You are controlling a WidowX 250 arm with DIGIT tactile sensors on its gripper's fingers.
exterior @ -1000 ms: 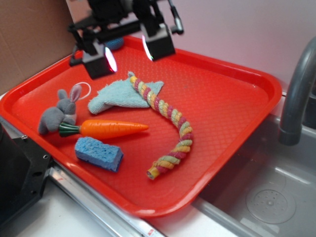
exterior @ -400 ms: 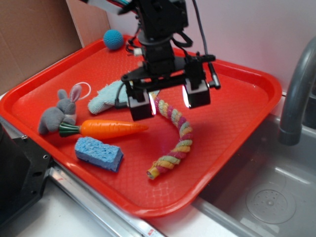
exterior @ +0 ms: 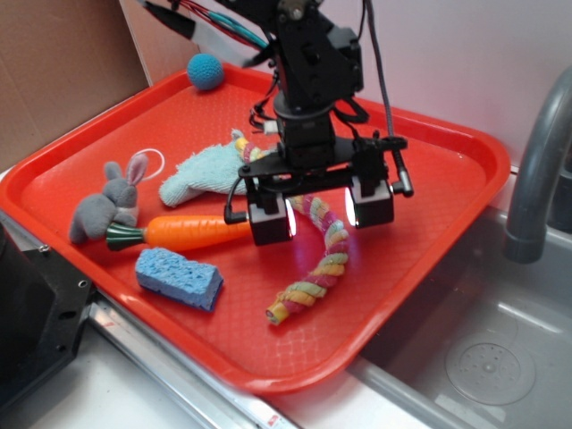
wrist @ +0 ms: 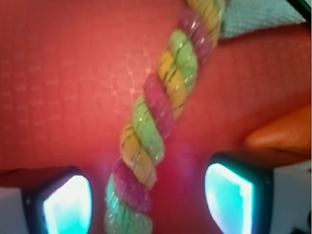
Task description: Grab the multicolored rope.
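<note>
My hand (exterior: pixel 322 213) points straight down, spread wide, its 2 fingers (wrist: pixel 66 204) straddling the multicolored rope (exterior: pixel 326 246) lying curved mid-tray (exterior: pixel 429 188), toward its right edge, nothing gripped

You see the multicolored rope (exterior: pixel 326 259) lying slack on the red tray, a thick twist of pink, yellow and pale green strands (glinting thread in the wrist view), curving from the far upper end to its cut near end.
</note>
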